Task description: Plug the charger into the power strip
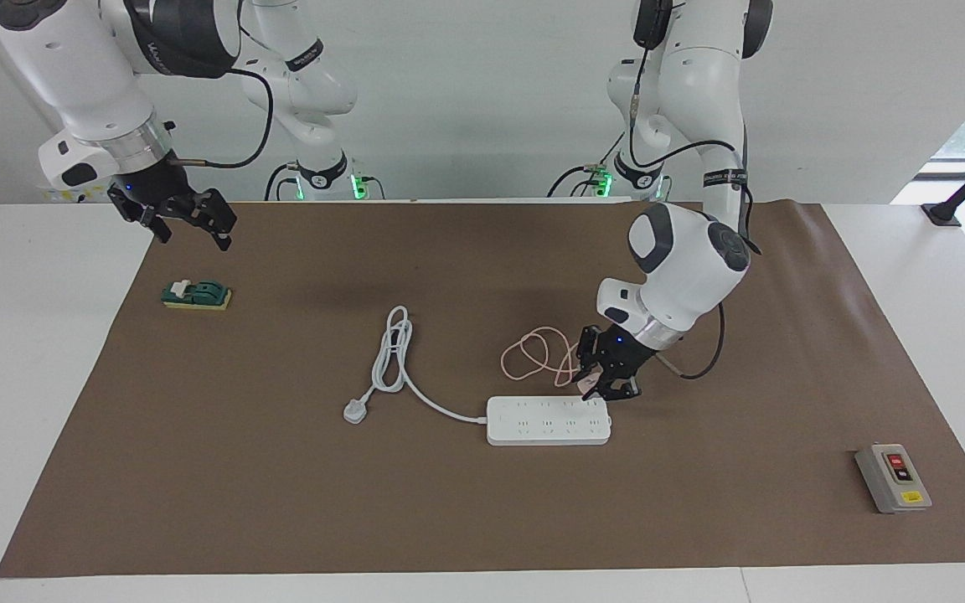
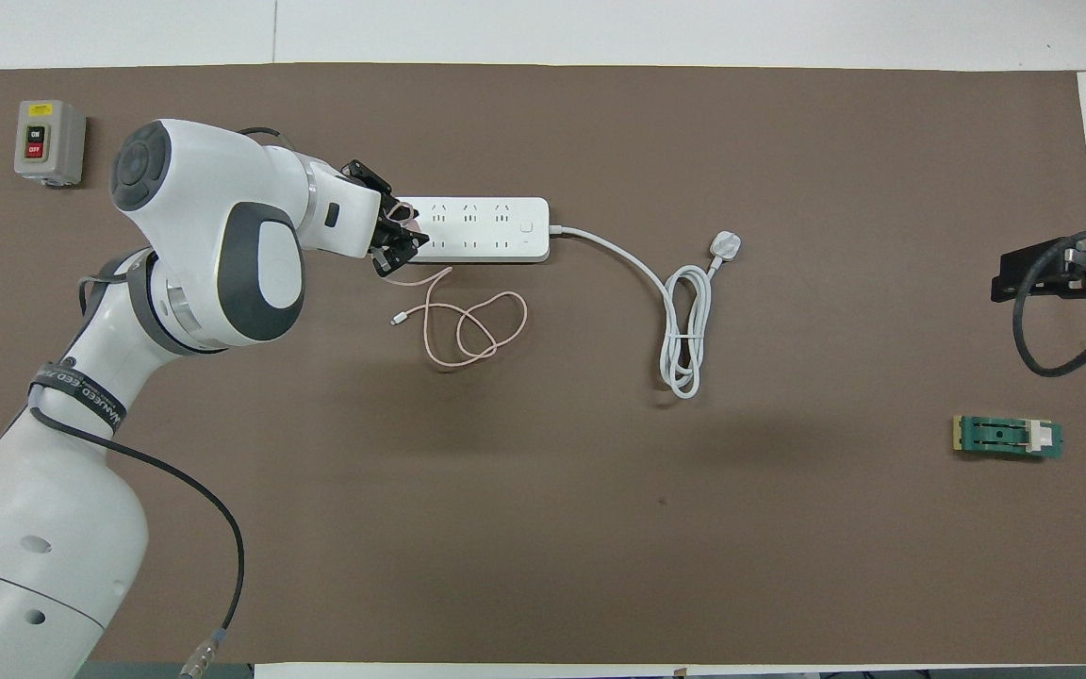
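The left pincer [image 1: 604,390] is closed on the small pale pink cube-shaped charger [image 1: 590,386], tilted and hanging over the end of the long flat white power strip [image 1: 548,420] that points toward the left arm's end of the worktop [image 1: 80,402]. From the charger in the pincer, a thin pink cable [image 2: 468,325] trails down and lies in loose loops on the brown mat, on the robots' side of the pincer. The strip's thick grey-white cord [image 2: 680,325] runs away from the pincer toward the right arm's end. The right pincer [image 1: 185,216] waits with fingers spread, holding nothing, above a small green block [image 1: 196,295].
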